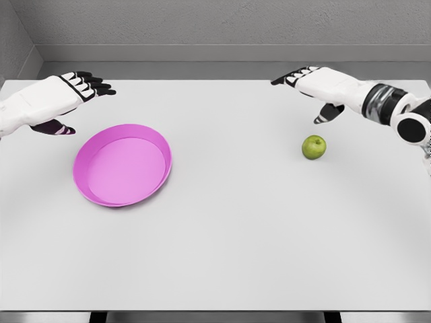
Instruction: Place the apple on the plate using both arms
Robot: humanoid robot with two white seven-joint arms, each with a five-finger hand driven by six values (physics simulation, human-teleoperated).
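Both hands hover spread and empty, right hand (316, 87) just behind the green apple (314, 147) on the table (242, 229), left hand (64, 97) by the pink plate (91, 176); apple's probably light, rigid, smooth, rolls easily, so cup its sides.

The left hand (57, 99) shows at about nine to ten o'clock of the head view, its white arm entering from the left edge, palm down, dark-tipped fingers (94, 84) extended toward two o'clock and the thumb hanging loose beneath. The right hand (316, 86) sits near two o'clock, its arm entering from the right edge with a grey ribbed wrist section and a round black joint. Its fingers stretch flat toward nine o'clock with the thumb angled downward, holding nothing.
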